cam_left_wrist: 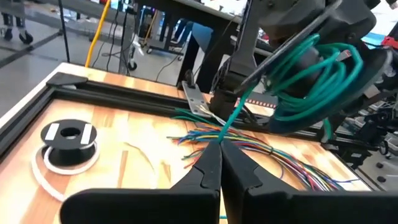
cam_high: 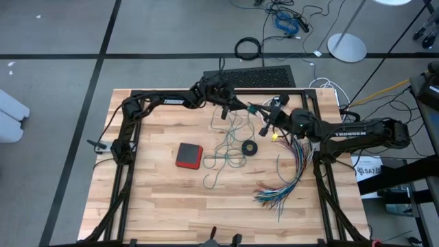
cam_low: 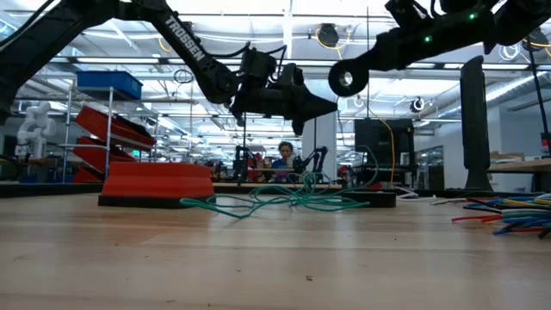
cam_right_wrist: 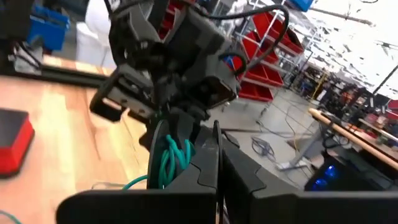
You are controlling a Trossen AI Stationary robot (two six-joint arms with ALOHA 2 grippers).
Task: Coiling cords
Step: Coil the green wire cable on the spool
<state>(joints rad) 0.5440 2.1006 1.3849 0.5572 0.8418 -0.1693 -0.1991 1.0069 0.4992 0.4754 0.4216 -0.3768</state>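
The teal-green cord is partly wound into a coil on a black spool held by my right gripper, which is shut and held level above the table's far middle. My left gripper faces it closely, shut on a strand leading out of the coil. The cord's remaining length lies in loose loops on the table. The white cord lies on the wood, curled around its round black-and-white piece; no gripper touches it. My left gripper pinches one strand of the teal-green cord between its two fingertips, coming level from the table's left. The strand runs straight and taut from the fingertips up to the coil. My right gripper carries several teal loops wound on a black spool at its shut fingertips, clear of the table. The coil hides whether a strand lies between the fingers.
A red box with a black base sits left of the loose cord. A fanned bundle of multicoloured wires lies at the right front. A black frame edges the table. A black perforated panel lies past the far edge.
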